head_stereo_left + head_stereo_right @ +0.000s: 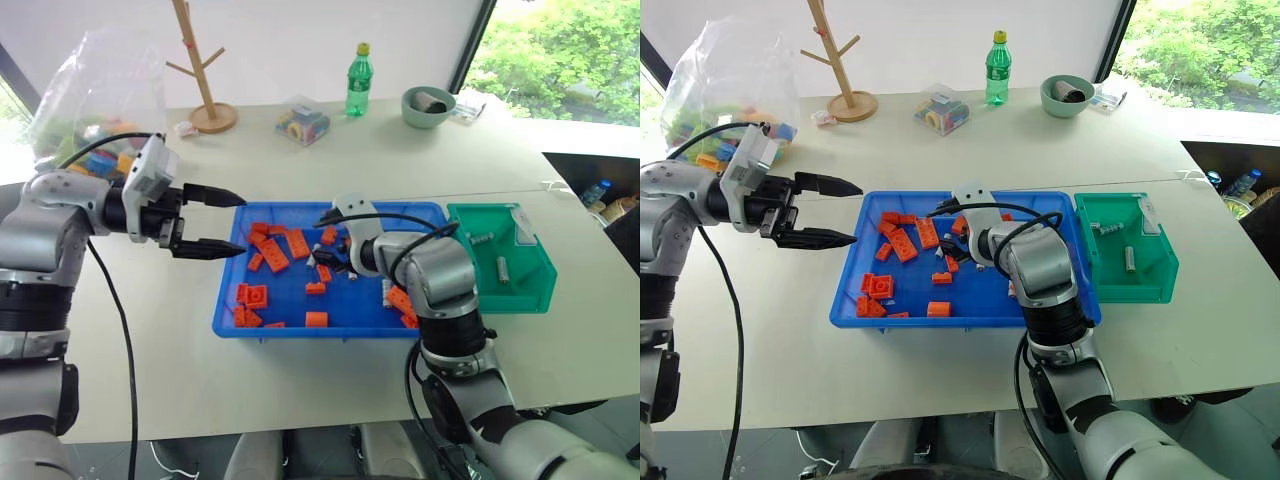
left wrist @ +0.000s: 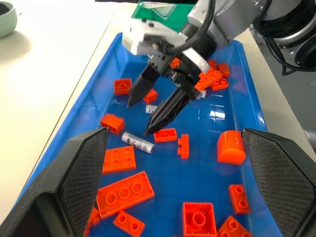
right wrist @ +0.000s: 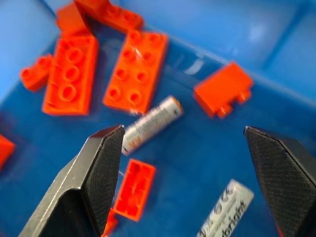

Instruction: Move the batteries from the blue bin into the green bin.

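Observation:
The blue bin (image 1: 330,333) sits mid-table and holds many orange bricks (image 1: 272,256). My right gripper (image 2: 139,118) reaches down into it, open and empty, its fingertips still several centimetres above the floor. One of the batteries (image 3: 150,123) lies beside its left finger (image 3: 98,168), and another (image 3: 227,207) lies closer in. The left wrist view shows a battery (image 2: 138,142) on the bin floor near the right gripper's tips. The green bin (image 1: 520,295) stands against the blue bin's right end with two batteries (image 1: 503,270) inside. My left gripper (image 1: 243,225) hovers open and empty over the blue bin's left edge.
Along the far side of the table stand a wooden mug tree (image 1: 205,70), a clear box of coloured parts (image 1: 302,120), a green bottle (image 1: 358,80) and a grey-green bowl (image 1: 428,105). A plastic bag of bricks (image 1: 90,100) lies at the far left.

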Action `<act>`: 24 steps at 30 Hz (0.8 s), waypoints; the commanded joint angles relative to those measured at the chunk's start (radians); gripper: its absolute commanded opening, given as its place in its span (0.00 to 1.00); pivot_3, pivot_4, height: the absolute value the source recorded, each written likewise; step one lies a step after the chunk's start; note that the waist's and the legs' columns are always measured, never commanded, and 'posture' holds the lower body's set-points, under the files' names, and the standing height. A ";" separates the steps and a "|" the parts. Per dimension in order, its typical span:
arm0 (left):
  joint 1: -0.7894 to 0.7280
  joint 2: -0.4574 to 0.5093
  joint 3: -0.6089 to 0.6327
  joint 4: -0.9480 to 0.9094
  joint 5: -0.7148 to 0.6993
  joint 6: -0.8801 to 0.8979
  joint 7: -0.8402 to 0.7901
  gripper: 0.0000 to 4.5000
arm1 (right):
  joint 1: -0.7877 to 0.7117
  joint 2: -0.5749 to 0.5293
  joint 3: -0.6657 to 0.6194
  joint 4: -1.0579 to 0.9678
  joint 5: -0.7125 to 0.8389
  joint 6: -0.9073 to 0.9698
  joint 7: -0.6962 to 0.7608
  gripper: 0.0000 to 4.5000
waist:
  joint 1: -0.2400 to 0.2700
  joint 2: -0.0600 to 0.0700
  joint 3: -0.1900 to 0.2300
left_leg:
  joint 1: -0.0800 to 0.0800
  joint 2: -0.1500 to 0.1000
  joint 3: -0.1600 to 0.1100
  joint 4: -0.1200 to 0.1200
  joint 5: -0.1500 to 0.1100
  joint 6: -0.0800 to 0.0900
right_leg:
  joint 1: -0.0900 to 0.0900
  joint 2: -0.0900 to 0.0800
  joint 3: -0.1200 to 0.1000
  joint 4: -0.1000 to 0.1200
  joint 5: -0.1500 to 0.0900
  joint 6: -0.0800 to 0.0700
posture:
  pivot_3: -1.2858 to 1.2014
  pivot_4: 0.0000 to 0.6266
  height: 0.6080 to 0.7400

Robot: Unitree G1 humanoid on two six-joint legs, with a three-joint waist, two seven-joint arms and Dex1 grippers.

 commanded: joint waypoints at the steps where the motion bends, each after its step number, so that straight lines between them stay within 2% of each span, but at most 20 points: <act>1: -0.009 0.002 0.011 -0.014 0.001 -0.009 0.003 1.00 | -0.023 0.050 -0.024 0.016 0.038 -0.015 -0.033 0.88 | 0.000 0.000 0.000 | 0.000 0.000 0.000 0.000 0.000 0.000 | 0.000 0.000 0.000 0.000 0.000 0.000 | 0.52 0.24 0.90; 6: 0.001 0.002 0.019 -0.028 0.000 -0.007 0.011 1.00 | -0.044 0.090 -0.045 0.090 0.054 -0.068 -0.080 0.88 | 0.004 0.000 0.000 | 0.000 0.000 0.000 0.000 0.000 0.000 | 0.000 0.000 0.000 0.000 0.000 0.000 | 0.52 0.24 0.90; 18: 0.009 0.011 0.039 -0.042 -0.012 0.002 0.031 1.00 | 0.009 0.024 0.026 0.206 0.065 -0.208 -0.101 0.88 | 0.004 0.000 0.000 | 0.000 -0.001 0.000 0.000 0.000 0.000 | 0.001 0.000 0.000 0.000 0.000 0.000 | 0.52 0.24 0.90; 21: 0.002 0.008 0.037 -0.042 -0.014 0.004 0.035 1.00 | 0.019 0.014 0.053 0.217 0.065 -0.253 -0.093 0.71 | 0.004 0.000 0.000 | 0.001 0.000 0.000 0.000 0.000 0.000 | 0.002 0.000 0.000 0.000 0.000 0.000 | 0.52 0.24 0.90; 23: -0.005 0.006 0.035 -0.036 -0.014 0.003 0.035 1.00 | 0.025 0.003 0.082 0.216 0.066 -0.255 -0.085 0.50 | 0.004 0.000 0.000 | 0.001 0.000 0.000 0.000 0.000 0.000 | 0.002 0.000 0.000 0.000 0.000 0.000 | 0.52 0.24 0.90; 24: -0.007 0.005 0.035 -0.034 -0.014 0.001 0.035 1.00 | 0.028 -0.001 0.093 0.214 0.066 -0.252 -0.084 0.37 | 0.004 0.000 0.000 | 0.001 0.000 0.000 0.000 0.000 0.000 | 0.002 0.000 0.000 0.000 0.000 0.000 | 0.52 0.24 0.90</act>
